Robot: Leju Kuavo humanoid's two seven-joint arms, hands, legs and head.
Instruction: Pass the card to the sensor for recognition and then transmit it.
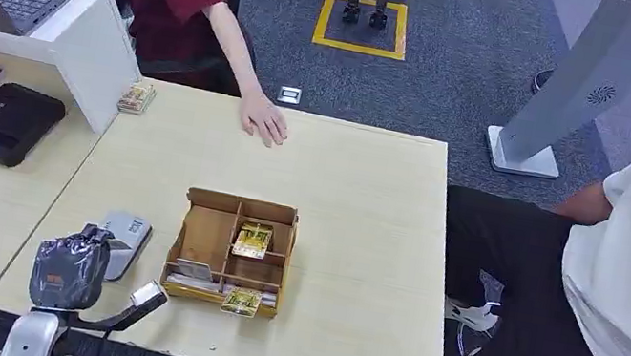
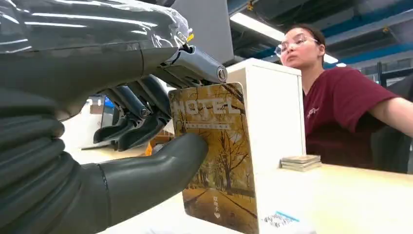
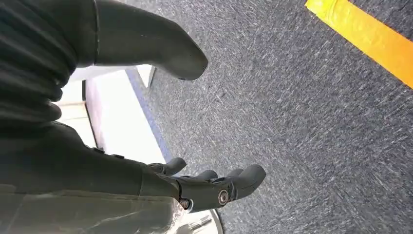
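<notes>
**Q:** Where was the card when you looked?

**A:** In the left hand (image 2: 146,146). I saw the card (image 2: 216,156) pinched upright between the thick thumb and a finger above it, its printed face with the autumn trees turned toward the wrist camera. From the head view that hand (image 1: 71,270) hung low over the near-left corner of the worktop (image 1: 367,196), just beside the grey sensor (image 1: 125,243).

**Q:** How did you expect the card to handle?

**A:** Light, thin and stiff, I judged, with a glossy face that could slide between smooth pads. The hold sat at the top short edge, with the thumb on the face below it, which left most of the face free to present to the reader. I'd have kept the hold there rather than shift toward a corner, where it could pivot.

**Q:** And the arm's pose?

**A:** The left forearm came up from below the worktop's edge, with the hand's back toward the head camera. The other fingers (image 2: 131,126) curled loosely behind the card.

**Q:** The right side?

**A:** The right hand (image 3: 195,185) hung over grey carpet, fingers apart and holding nothing.

**Q:** Anything else nearby?

**A:** The wooden tray (image 1: 232,251) with more cards sat just beyond the sensor, and a person's hand (image 1: 263,118) rested on the far edge.
</notes>
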